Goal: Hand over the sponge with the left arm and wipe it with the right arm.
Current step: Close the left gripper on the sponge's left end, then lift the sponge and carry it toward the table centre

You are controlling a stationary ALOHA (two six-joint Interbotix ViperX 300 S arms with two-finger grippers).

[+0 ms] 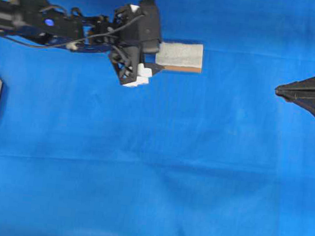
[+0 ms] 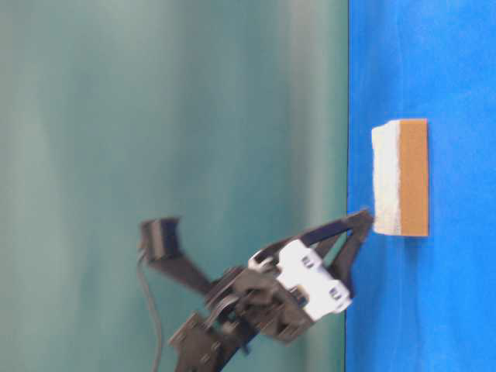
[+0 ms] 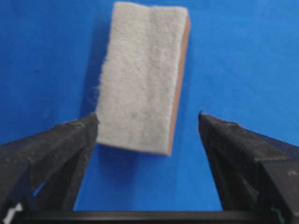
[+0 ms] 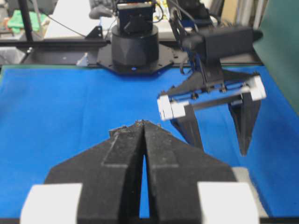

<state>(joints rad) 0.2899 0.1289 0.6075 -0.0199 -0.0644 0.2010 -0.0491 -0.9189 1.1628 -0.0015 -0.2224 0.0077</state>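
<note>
Left wrist view: the left hand (image 3: pixel 148 122), fingers spread wide, straddles the near end of the sponge (image 3: pixel 142 74) lying flat on the blue table (image 3: pixel 243 56). Pickup is under way; closing comes next. The right hand (image 1: pixel 278 91) waits clenched, well apart.

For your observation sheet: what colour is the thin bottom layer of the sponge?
Orange-tan, under a pale grey-white top; the sponge shows it best in the table-level view.

Left hand (image 3: pixel 148 122) agape, right hand (image 4: pixel 142 124) closed

blue cloth (image 1: pixel 140 178), teal backdrop (image 2: pixel 155 116)
</note>
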